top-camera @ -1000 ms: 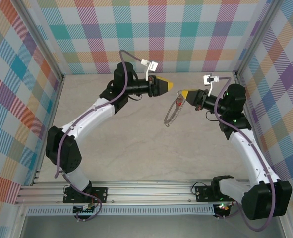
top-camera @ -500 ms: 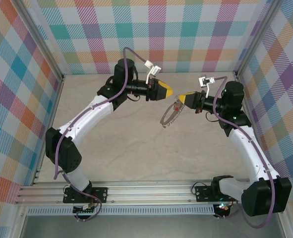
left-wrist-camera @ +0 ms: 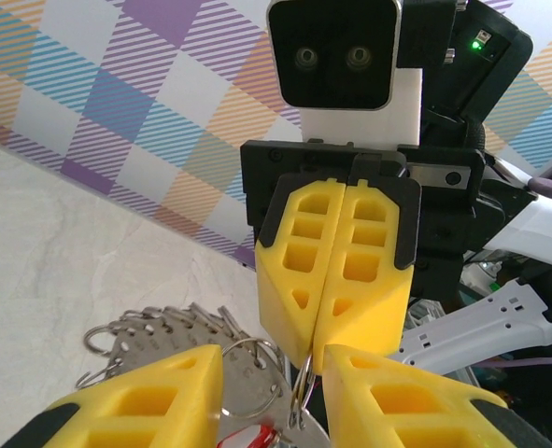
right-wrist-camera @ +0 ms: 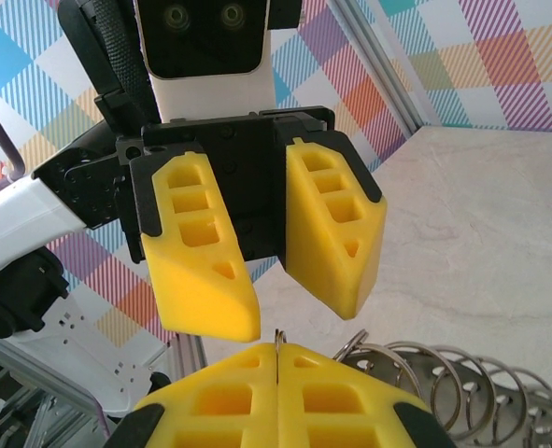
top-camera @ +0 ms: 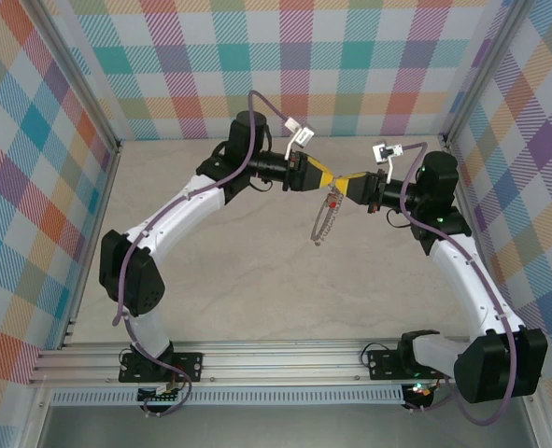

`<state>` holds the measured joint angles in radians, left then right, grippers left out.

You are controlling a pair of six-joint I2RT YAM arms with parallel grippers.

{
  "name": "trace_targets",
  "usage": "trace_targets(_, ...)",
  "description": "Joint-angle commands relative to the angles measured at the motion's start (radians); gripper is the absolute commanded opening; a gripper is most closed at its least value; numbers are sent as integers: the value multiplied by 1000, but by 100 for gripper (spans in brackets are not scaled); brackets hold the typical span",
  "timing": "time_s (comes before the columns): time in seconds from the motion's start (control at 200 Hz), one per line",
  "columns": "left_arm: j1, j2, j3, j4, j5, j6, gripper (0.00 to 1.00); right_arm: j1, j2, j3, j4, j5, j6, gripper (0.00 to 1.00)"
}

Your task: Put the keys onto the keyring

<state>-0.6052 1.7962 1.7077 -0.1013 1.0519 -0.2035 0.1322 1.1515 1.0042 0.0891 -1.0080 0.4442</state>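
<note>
The keyring (top-camera: 324,222) is a thin chain of shiny metal loops. The key (top-camera: 332,200) is tiny, with a red head, and sits at the chain's top. The table (top-camera: 247,271) is pale and stony, and the walls (top-camera: 350,56) are checked. The right gripper (top-camera: 344,181) presses its blocky yellow fingers together on the keyring, which hangs toward 6 o'clock. The left gripper (top-camera: 331,177) is spread, with loops between its fingers.

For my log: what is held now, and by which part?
The right gripper pinches the keyring by its top link; the left gripper, open, holds nothing.
</note>
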Motion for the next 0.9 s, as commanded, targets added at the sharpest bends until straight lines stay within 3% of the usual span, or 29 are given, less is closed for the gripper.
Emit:
trace_targets(0.0, -10, 9, 39, 6, 31, 16, 33, -4, 5, 25, 61, -31, 8, 0)
trace_targets(0.49, -18, -5, 12, -1, 55, 28, 30, -5, 10, 16, 65, 8, 13, 0)
trace_targets(0.685, -17, -2, 12, -14, 77, 45, 21, -4, 15, 17, 69, 16, 16, 0)
trace_targets(0.895, -18, -1, 21, -81, 77, 98, 32, -4, 19, 16, 74, 25, 21, 0)
